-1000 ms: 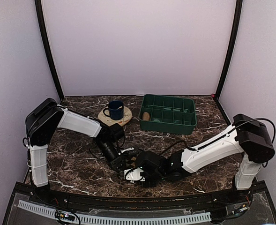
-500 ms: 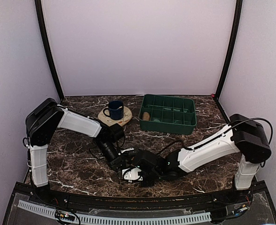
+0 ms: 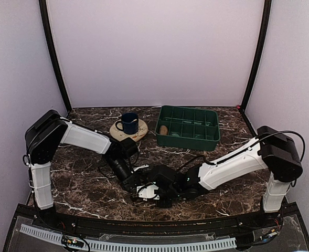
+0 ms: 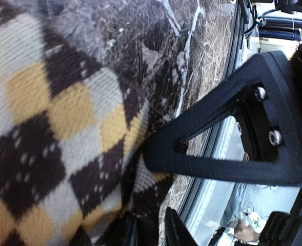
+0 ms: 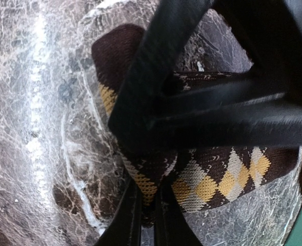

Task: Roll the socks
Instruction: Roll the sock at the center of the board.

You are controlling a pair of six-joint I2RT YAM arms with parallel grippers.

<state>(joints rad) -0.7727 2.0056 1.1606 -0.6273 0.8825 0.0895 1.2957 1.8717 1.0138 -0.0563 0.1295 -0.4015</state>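
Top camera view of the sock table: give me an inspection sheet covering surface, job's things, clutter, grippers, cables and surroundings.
Surface: dark marbled table.
Job's things: argyle sock on the table, between both grippers; tan lump in the green tray, possibly the other sock.
Clutter: blue mug on a wooden disc.
Grippers: right gripper pinching the argyle sock; left gripper beside it, state unclear.
Cables: black cable looped over the right arm.
Surroundings: pale walls, black posts.
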